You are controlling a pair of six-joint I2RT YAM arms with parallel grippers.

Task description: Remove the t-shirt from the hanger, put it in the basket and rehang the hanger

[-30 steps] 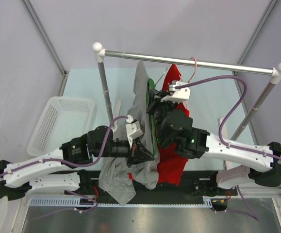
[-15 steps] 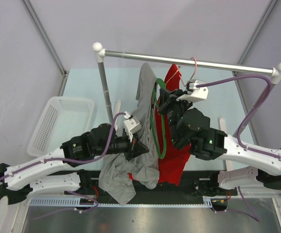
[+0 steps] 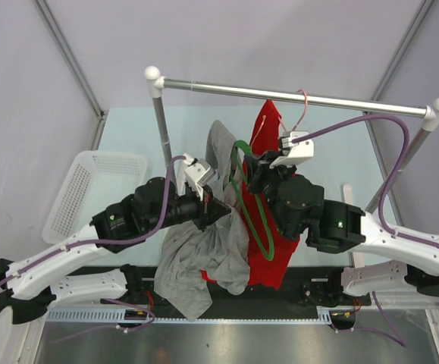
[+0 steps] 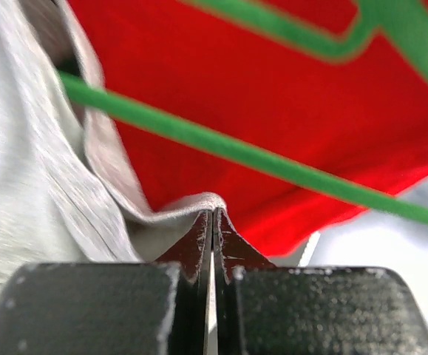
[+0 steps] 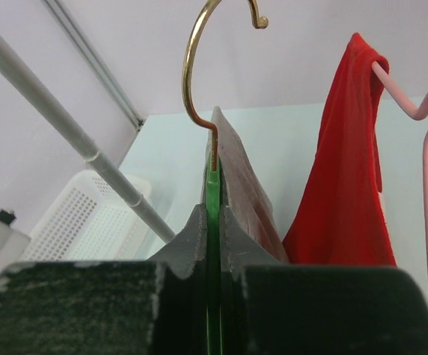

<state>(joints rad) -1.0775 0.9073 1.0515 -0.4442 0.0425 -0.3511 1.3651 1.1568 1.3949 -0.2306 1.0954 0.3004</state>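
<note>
Mid-air: left end effector point(image 4: 212, 219) pinches t-shirt point(image 4: 29, 185); right end effector point(image 5: 213, 216) clamps hanger point(image 5: 212, 185).

Your left arm point(image 3: 60, 262) and right arm point(image 3: 401, 246) wear white link shells between bulky black joint housings. Each arm ends in a black base block point(image 3: 435, 282). A purple cable point(image 3: 348, 120) loops along each one, running to a white camera block point(image 3: 295, 145) at the wrist. Up close, the left tool point(image 4: 212, 222) and right tool point(image 5: 214, 214) show you dark, grainy-textured fingers with tapered tips.
</note>
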